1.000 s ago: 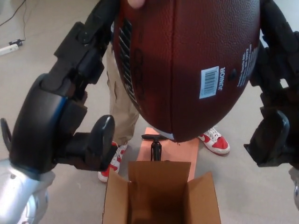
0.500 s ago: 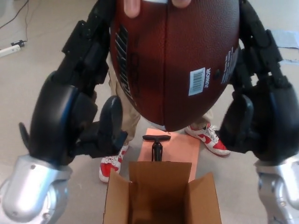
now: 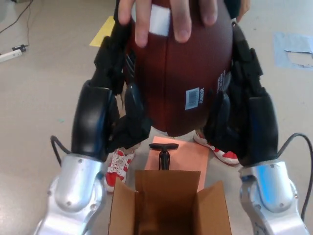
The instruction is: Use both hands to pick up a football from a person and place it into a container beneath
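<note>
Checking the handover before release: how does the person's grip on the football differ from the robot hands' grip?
The person's hand lies over the top of the football, fingers draped down its face; the left hand and right hand press against its flanks lower down. The person's hand is bare; the robot's are black. One person's hand shows, against two robot hands on opposite sides. All three touch the ball, which hangs above the open cardboard box.

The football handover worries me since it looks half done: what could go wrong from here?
The person's hand is on top of the football; if they let go before the left hand and right hand squeeze firmly, it may slip. A dropped ball could hit the pump or miss the cardboard box.
</note>
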